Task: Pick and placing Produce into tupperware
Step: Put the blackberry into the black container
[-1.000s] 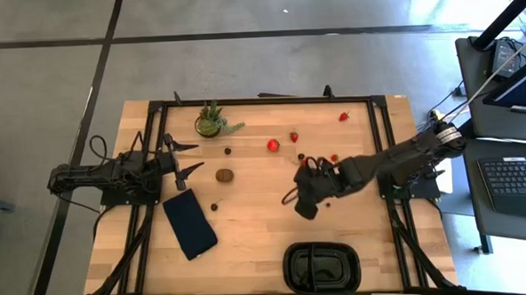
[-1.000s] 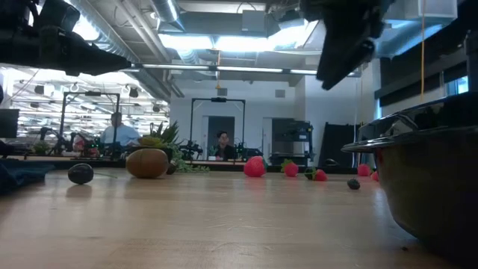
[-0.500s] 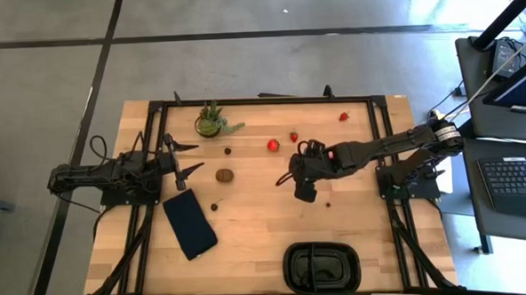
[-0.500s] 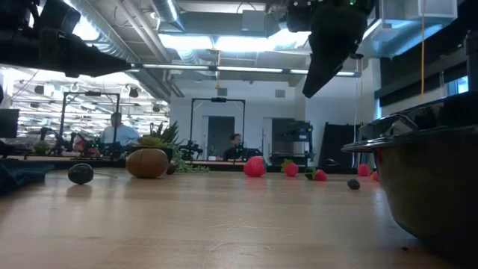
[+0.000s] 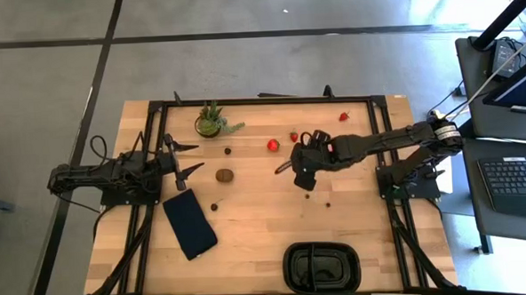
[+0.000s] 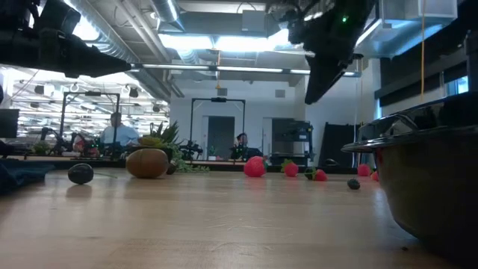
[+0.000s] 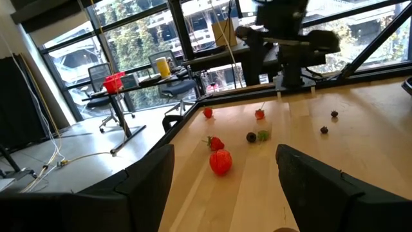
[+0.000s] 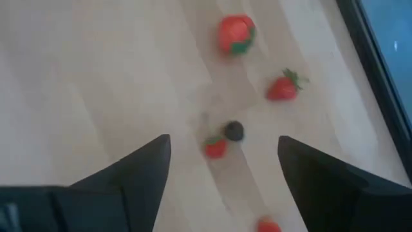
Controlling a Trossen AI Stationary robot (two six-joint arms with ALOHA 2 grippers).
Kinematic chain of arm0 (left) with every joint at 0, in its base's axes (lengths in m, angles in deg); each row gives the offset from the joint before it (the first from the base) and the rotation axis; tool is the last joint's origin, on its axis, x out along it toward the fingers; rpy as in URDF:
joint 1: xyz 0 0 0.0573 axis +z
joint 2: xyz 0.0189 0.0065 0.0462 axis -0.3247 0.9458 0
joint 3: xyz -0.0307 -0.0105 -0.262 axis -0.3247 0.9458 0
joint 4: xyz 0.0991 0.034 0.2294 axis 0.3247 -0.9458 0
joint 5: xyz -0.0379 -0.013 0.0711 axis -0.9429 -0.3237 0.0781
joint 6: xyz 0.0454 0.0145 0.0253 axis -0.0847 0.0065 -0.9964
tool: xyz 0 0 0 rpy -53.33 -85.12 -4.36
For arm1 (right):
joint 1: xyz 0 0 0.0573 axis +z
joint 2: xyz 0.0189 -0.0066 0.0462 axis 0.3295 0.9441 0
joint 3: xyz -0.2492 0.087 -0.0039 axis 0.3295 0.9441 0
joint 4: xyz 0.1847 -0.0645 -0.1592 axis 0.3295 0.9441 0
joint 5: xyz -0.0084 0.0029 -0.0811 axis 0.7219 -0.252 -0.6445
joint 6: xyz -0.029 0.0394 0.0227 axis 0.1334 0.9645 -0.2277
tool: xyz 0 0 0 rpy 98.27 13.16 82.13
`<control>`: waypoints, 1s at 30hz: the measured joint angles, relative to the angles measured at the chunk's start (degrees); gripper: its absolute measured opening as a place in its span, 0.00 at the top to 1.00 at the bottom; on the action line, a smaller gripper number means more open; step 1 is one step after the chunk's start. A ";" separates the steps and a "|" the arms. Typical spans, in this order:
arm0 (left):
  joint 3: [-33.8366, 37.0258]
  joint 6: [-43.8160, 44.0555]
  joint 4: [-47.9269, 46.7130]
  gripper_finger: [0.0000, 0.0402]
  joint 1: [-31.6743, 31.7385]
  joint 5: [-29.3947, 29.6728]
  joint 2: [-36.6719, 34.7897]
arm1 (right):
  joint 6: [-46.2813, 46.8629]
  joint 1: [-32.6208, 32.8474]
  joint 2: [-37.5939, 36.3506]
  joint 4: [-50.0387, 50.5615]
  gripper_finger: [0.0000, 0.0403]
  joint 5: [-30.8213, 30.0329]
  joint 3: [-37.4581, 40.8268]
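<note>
The black tupperware (image 5: 322,267) sits empty at the table's (image 5: 249,228) near edge. Mid-table, the right gripper (image 5: 292,167) hangs above the wood with jaws spread, holding nothing. The produce lies beyond it toward the far edge: a small strawberry (image 8: 216,147) and dark berry (image 8: 234,131) lie almost directly between and below the jaws, a large strawberry (image 5: 273,145) just past them. The kiwi (image 5: 223,175) lies nearer the left gripper (image 5: 182,160), which waits, jaws spread, at the left edge. The right arm looks best placed.

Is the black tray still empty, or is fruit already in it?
Empty: the high view shows only bare compartments in the black tray; strawberries still lie on the table.
</note>
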 joint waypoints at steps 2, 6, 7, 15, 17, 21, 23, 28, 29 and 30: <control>0.00 0.00 0.00 0.34 -0.01 0.00 0.00 | 1.01 -2.33 0.00 1.44 0.29 1.92 0.00; 0.00 0.00 0.00 0.34 -0.01 0.00 0.00 | 0.90 -7.37 0.07 2.13 0.29 6.61 0.02; 0.00 -0.02 0.02 0.34 -0.01 0.00 0.00 | 0.69 -8.56 0.13 2.15 0.29 7.51 0.02; 0.00 0.00 0.00 0.34 -0.01 0.00 0.00 | 0.80 -15.99 0.25 2.05 0.29 10.35 0.02; 0.00 -0.02 0.02 0.34 0.01 0.00 0.00 | 0.98 -16.70 1.06 1.71 0.29 10.77 0.02; 0.00 -0.02 0.00 0.34 -0.01 0.00 0.00 | 0.25 -17.15 4.25 1.33 0.29 12.04 0.02; 0.00 -0.02 0.02 0.34 -0.01 0.00 0.00 | -1.30 -17.18 6.36 1.35 0.29 13.13 0.03; 0.00 -0.02 0.02 0.34 0.00 0.00 0.00 | -2.32 -17.21 11.10 0.85 0.29 13.37 0.04; 0.00 -0.02 0.01 0.34 -0.01 0.00 0.00 | -2.38 -17.25 11.83 0.75 0.29 13.39 0.04; 0.00 -0.02 0.02 0.34 0.01 0.00 0.00 | -2.40 -17.36 12.53 0.65 0.29 13.39 0.04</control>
